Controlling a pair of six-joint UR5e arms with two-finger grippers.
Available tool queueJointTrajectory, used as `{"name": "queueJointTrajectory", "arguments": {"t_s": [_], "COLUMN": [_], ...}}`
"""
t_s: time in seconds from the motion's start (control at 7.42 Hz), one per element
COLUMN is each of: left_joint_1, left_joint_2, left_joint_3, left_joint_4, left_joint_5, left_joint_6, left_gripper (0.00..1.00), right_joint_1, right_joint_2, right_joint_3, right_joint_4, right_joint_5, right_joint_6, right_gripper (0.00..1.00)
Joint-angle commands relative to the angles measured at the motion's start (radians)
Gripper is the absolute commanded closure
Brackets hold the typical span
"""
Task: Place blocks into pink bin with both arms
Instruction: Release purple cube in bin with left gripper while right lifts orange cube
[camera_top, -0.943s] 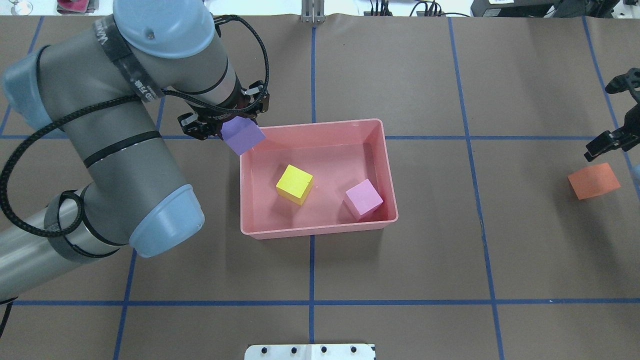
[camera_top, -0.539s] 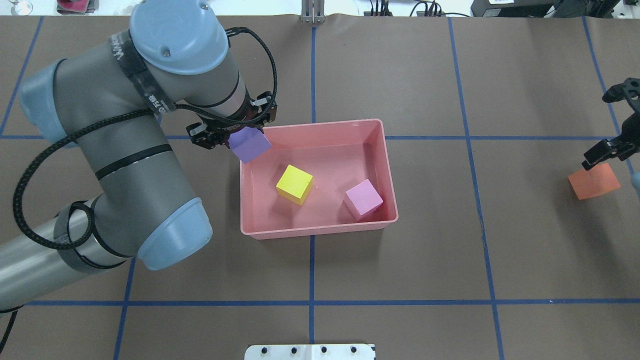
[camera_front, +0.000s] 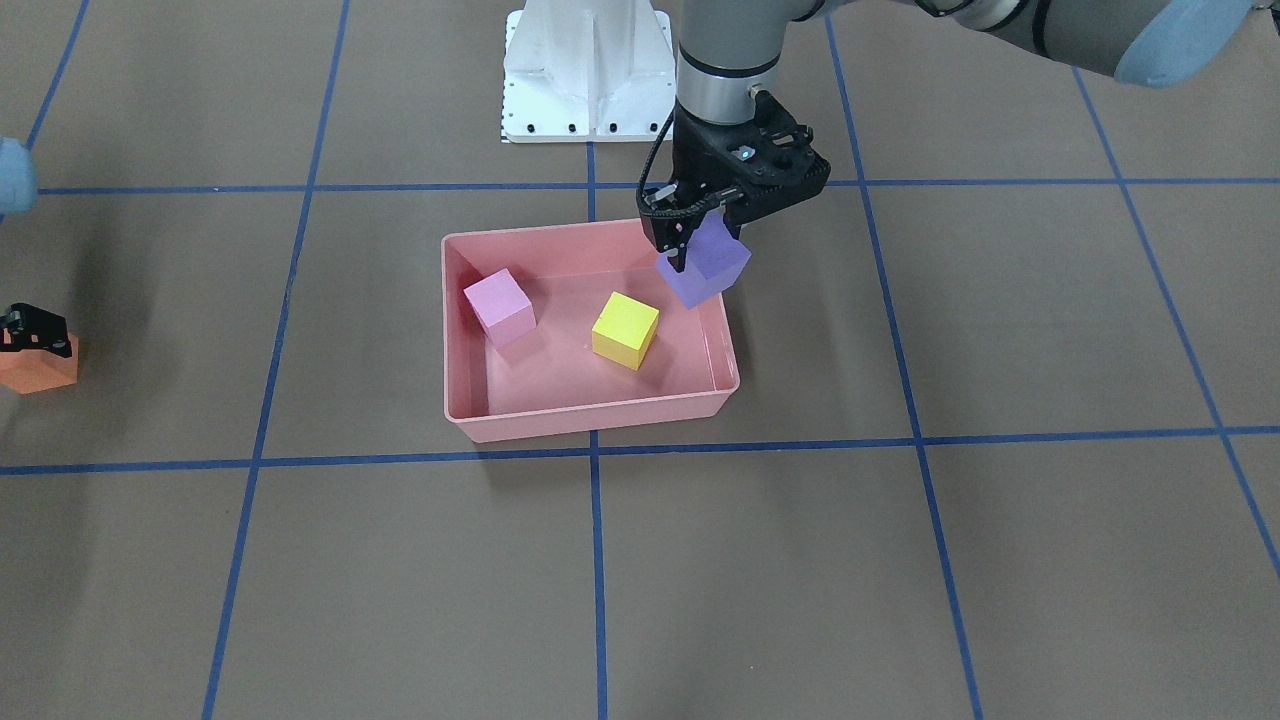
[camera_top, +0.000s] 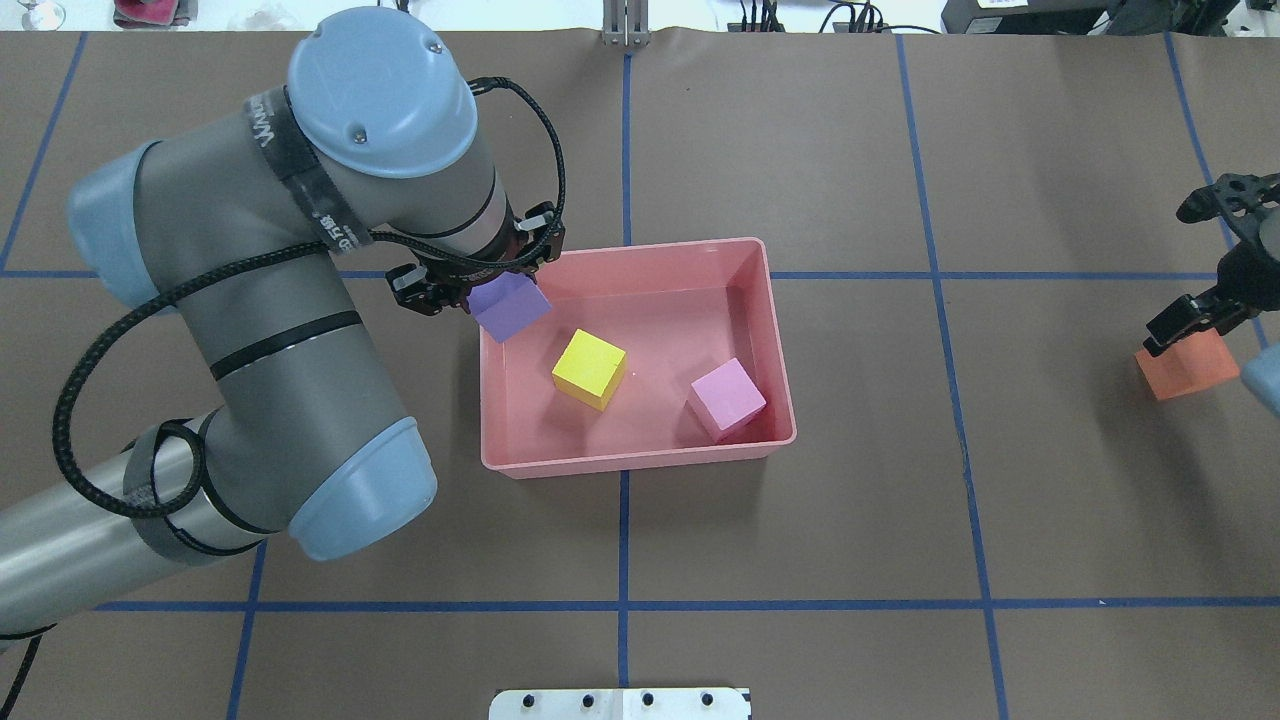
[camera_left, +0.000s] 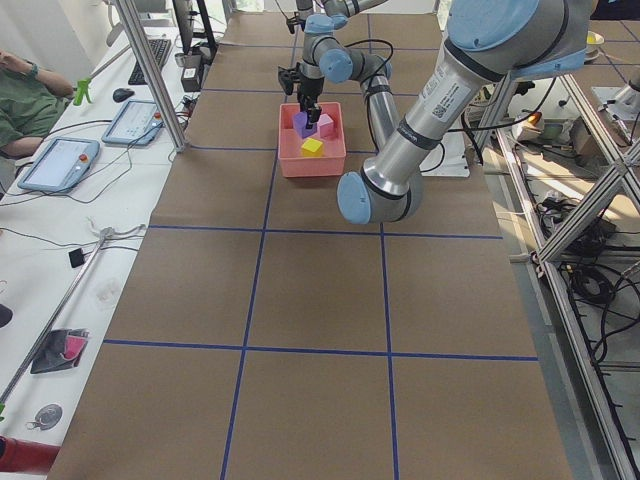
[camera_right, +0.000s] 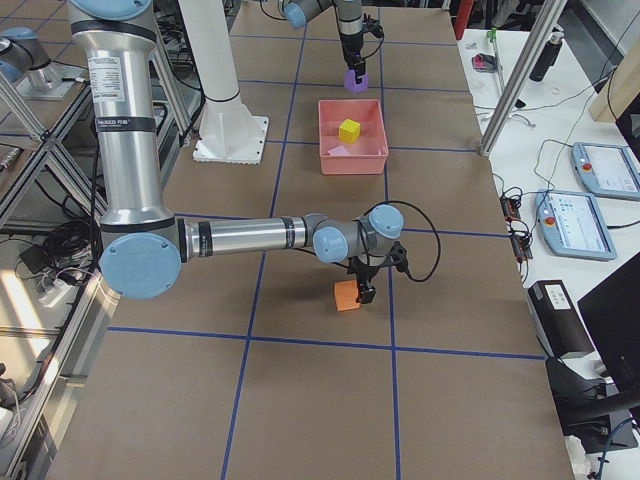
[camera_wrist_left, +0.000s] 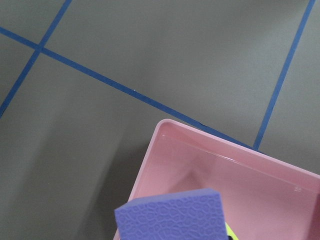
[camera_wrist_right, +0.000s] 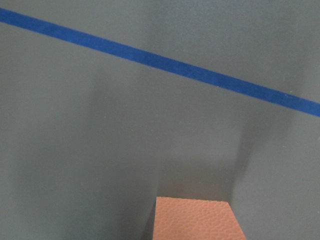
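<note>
Blocks first: two of the four already lie on the floor of the pink bin (camera_top: 640, 462). The yellow block (camera_top: 589, 368) sits near its middle, and the pink-lilac block (camera_top: 727, 398) is tucked close to the corner on the right arm's side, nearest the robot.

The purple block (camera_top: 510, 305) is clamped between the fingers of the left gripper (camera_front: 706, 240), which point straight down. It hangs turned at an angle over the bin's edge on the left arm's side, about midway between its near and far corners, partly across the rim (the left wrist camera shows the bin beneath it). It is clear of the bin floor and apart from the yellow block.

The orange block (camera_top: 1188, 365) stands on the brown table (camera_top: 850, 540), well apart from the bin, out towards the right arm's end. The right gripper (camera_top: 1178, 268) is over it with its fingers spread wide. In the overhead view one finger overlaps the block's top edge and the other is well off to the far side. The right wrist camera shows the block low and centred in its frame. Whether a finger actually touches it cannot be told.
</note>
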Motion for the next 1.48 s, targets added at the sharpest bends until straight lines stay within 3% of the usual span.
{"name": "queueJointTrajectory", "arguments": {"t_s": [0.0, 0.27, 0.4, 0.54, 0.67, 0.81, 1.08, 1.35], "left_joint_1": [0.034, 0.052, 0.058, 0.058, 0.058, 0.058, 0.058, 0.052], "left_joint_2": [-0.035, -0.054, -0.054, -0.063, -0.075, -0.078, -0.084, -0.095], "left_joint_3": [0.045, 0.087, 0.088, 0.094, 0.096, 0.096, 0.094, 0.094], "left_joint_4": [-0.004, -0.015, -0.019, -0.019, -0.019, -0.019, -0.019, -0.018], "left_joint_5": [0.019, 0.033, 0.033, 0.033, 0.036, 0.047, 0.048, 0.048], "left_joint_6": [-0.013, -0.028, -0.028, -0.031, -0.03, -0.03, -0.028, -0.025], "left_gripper": [1.0, 1.0, 0.89, 0.35, 0.0, 0.0, 0.0, 0.0], "right_joint_1": [-0.002, -0.002, -0.008, -0.017, -0.021, -0.022, -0.021, -0.011], "right_joint_2": [-0.002, -0.011, -0.02, -0.028, -0.031, -0.036, -0.037, -0.028], "right_joint_3": [-0.009, -0.018, -0.018, -0.018, -0.017, -0.015, -0.009, 0.038], "right_joint_4": [0.0, 0.0, 0.0, -0.001, 0.0, 0.0, 0.002, -0.011], "right_joint_5": [-0.009, -0.009, -0.009, -0.009, -0.009, -0.009, -0.021, -0.074], "right_joint_6": [-0.001, -0.001, -0.003, -0.001, -0.001, -0.001, -0.006, -0.005], "right_gripper": [0.01, 0.01, 0.01, 0.01, 0.01, 0.04, 1.0, 1.0]}}
